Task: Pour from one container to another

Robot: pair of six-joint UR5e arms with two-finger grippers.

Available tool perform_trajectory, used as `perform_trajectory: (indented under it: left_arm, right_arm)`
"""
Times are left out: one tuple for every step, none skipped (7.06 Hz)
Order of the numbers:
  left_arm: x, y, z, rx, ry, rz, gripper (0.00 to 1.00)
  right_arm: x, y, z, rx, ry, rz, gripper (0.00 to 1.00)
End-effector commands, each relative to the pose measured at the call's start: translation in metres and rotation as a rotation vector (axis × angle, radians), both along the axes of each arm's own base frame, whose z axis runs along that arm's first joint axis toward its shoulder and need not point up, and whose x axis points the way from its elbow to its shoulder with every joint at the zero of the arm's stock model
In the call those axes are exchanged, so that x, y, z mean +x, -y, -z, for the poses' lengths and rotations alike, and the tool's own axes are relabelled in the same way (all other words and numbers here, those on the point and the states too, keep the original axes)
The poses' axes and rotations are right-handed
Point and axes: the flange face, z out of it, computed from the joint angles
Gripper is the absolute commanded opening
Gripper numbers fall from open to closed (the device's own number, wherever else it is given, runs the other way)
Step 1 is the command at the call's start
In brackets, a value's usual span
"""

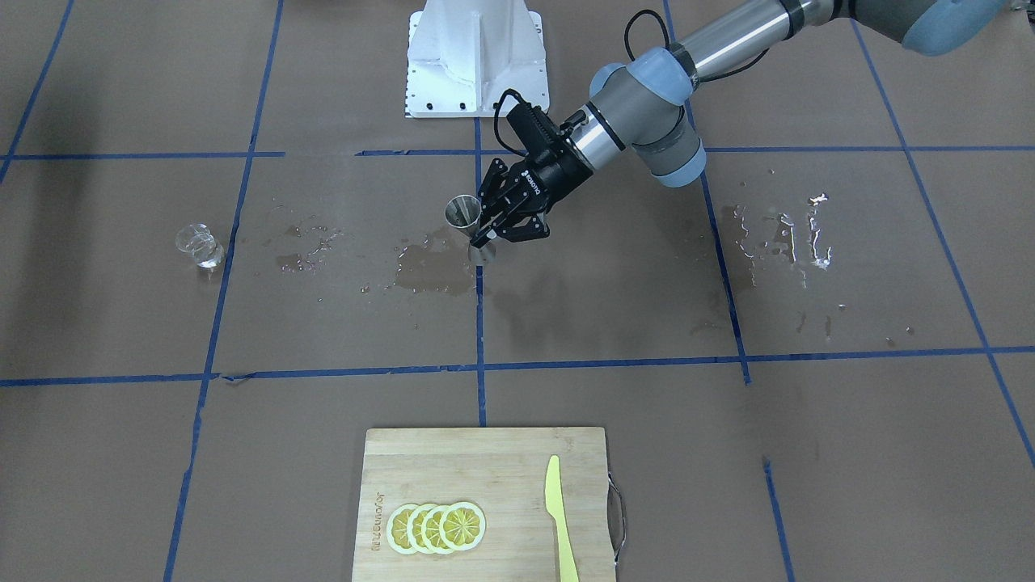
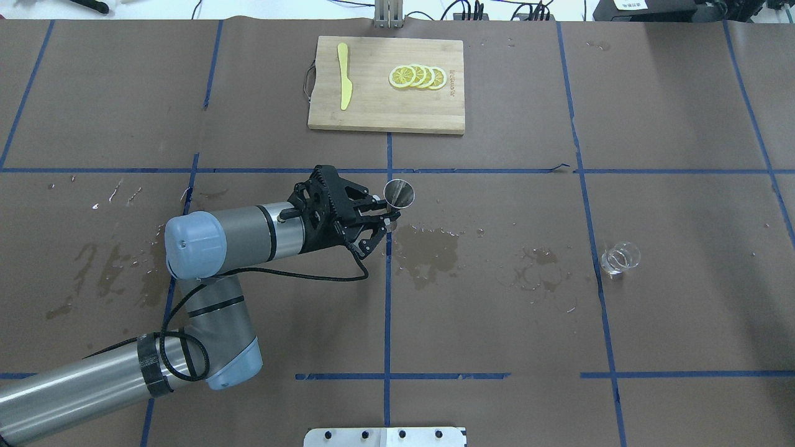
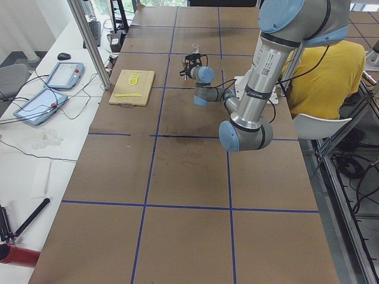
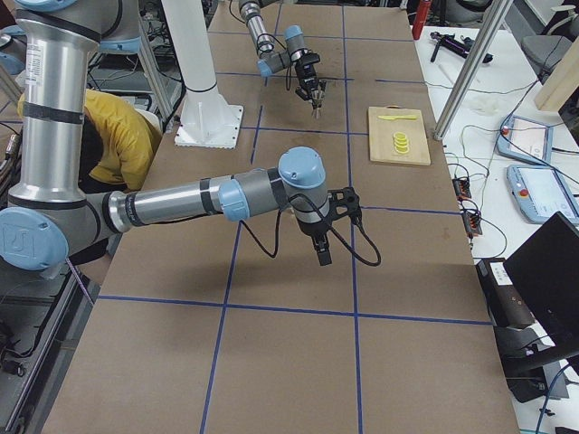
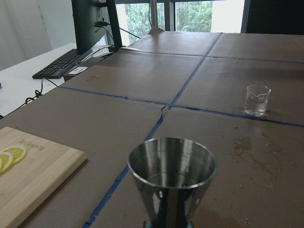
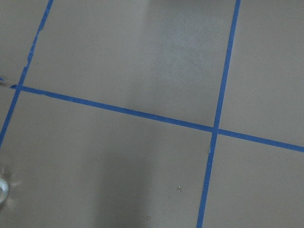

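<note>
Steel jigger (image 5: 172,178) sits mid table (image 1: 728,485), pinched at its waist by the left gripper (image 1: 487,234); right gripper (image 4: 324,253), can't tell. Beaker (image 5: 257,99) stands toward the right end, thin slick glass, probably best gripped gently round the body below the lip

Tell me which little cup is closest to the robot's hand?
The shiny steel jigger, pinched in the left gripper; the clear beaker stands alone, far away.
</note>
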Motion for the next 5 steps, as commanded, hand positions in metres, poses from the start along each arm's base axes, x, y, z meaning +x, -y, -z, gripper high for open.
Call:
perform_trajectory:
  left_arm:
    - [0.003,-0.008,0.006,0.034,-0.018,-0.083,0.00]
    - [-0.001,-0.010,0.008,0.094,-0.022,-0.101,0.00]
    - [-0.004,-0.005,0.008,0.163,0.001,-0.080,0.00]
    - [-0.008,-0.001,0.008,0.171,0.003,-0.085,0.00]
    - [-0.010,-0.001,0.009,0.172,-0.008,-0.082,0.00]
  right_arm:
    - [-0.013,-0.002,0.022,-0.008,0.057,-0.092,1.00]
    - [-0.038,-0.004,0.041,-0.036,0.074,-0.098,1.00]
    - [-0.070,-0.007,0.066,-0.059,0.070,-0.118,1.00]
    - [-0.105,-0.014,0.090,-0.086,0.068,-0.144,1.00]
    - [-0.135,-0.023,0.108,-0.110,0.071,-0.164,1.00]
